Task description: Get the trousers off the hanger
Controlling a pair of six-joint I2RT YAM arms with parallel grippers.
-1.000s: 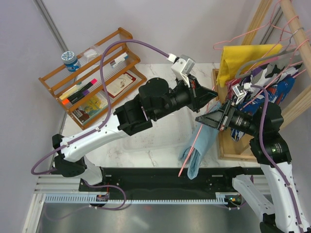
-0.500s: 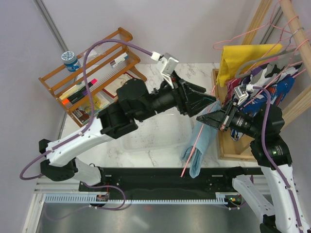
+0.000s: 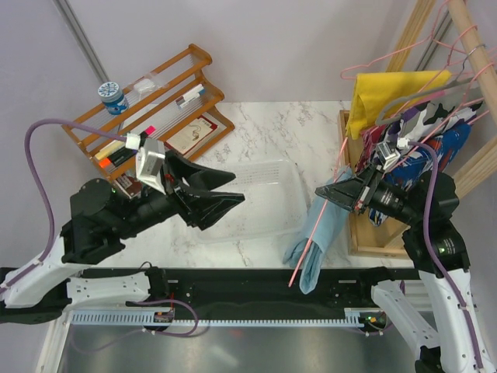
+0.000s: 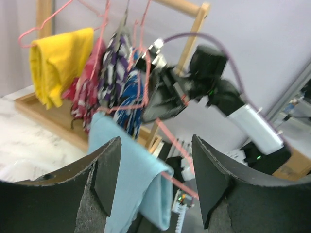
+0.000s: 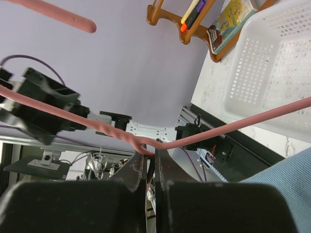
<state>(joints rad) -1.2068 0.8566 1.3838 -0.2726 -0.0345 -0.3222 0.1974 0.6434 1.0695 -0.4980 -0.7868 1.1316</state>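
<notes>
Hanger (image 3: 313, 228) pinched tight in right gripper (image 3: 321, 192), centre right, with trousers (image 3: 326, 221) draped over its bar. Left gripper (image 3: 237, 188) wide open, empty, centre left; it likely must reach across and grip the fabric.

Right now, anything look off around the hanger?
Yes. The hanger, pinched in the right tool, hangs steeply tilted, its low end poking past the near edge of the table. The trousers sit bunched toward that low end, folded over the wire. The left tool is open, well clear.
</notes>
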